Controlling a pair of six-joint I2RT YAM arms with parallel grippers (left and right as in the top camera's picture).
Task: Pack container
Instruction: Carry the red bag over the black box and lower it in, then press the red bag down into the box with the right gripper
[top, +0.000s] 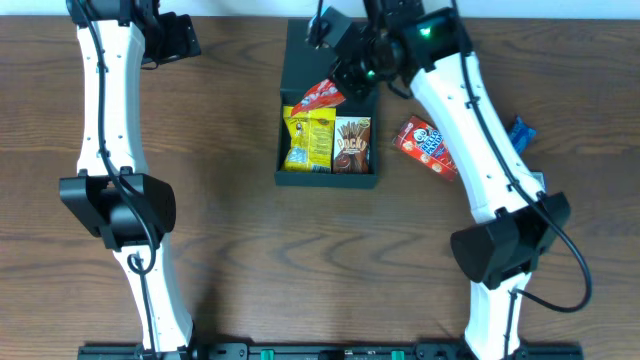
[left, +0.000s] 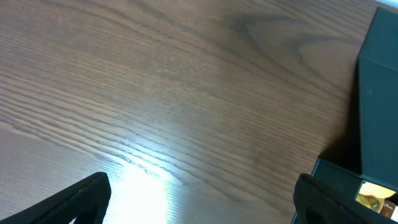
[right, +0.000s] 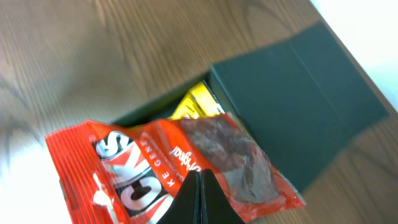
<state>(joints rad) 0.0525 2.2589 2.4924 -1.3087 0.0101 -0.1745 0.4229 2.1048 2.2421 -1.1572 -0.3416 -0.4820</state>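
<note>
Your right gripper (right: 200, 186) is pinched shut on a red snack packet (right: 155, 168), gripping its edge so the packet spreads out ahead of the fingers. The container (top: 328, 180) sits directly beneath that gripper, its flap lid (right: 298, 99) folded open beyond the held packet. Under the packet, inside the box, you see a yellow packet (top: 308, 140) beside a brown Pocky box (top: 351, 145). Your left gripper (left: 202, 202) has its jaws spread wide with nothing between them, over bare table (left: 155, 93), the container off to its right.
</note>
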